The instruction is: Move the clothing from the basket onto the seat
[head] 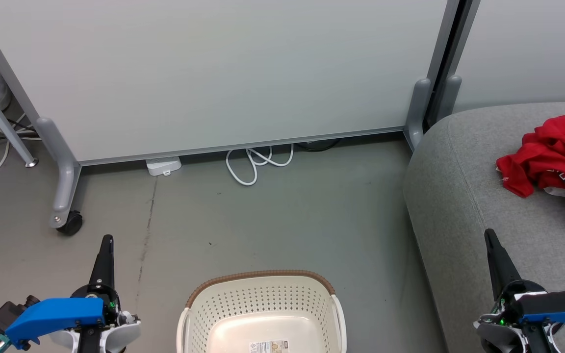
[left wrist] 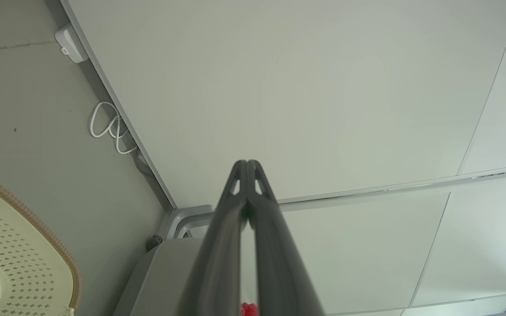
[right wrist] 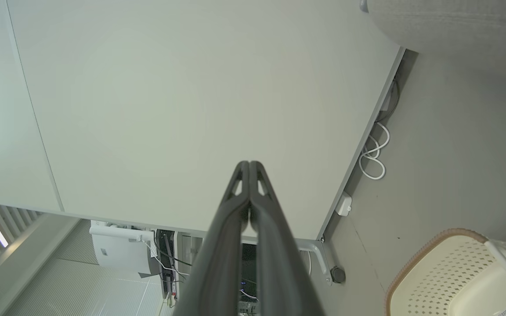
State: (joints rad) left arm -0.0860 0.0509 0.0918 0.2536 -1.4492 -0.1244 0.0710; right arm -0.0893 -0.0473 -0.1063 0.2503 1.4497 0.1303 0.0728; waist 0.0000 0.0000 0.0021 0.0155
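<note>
Both pincers are pressed shut with nothing between the fingers, the left gripper (head: 107,242) and the right gripper (head: 489,236) flanking the basket (head: 263,275). Ahead and to the right of the right one, the clothing (head: 557,152) lies heaped on the seat (head: 459,196). What shows of the basket looks bare, so I'd check its hidden near part before resting the arms

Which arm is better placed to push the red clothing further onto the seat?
Probably the right. The right gripper, shut, is at the seat, near the clothing; the left gripper, also shut, is over the floor, across the basket.
</note>
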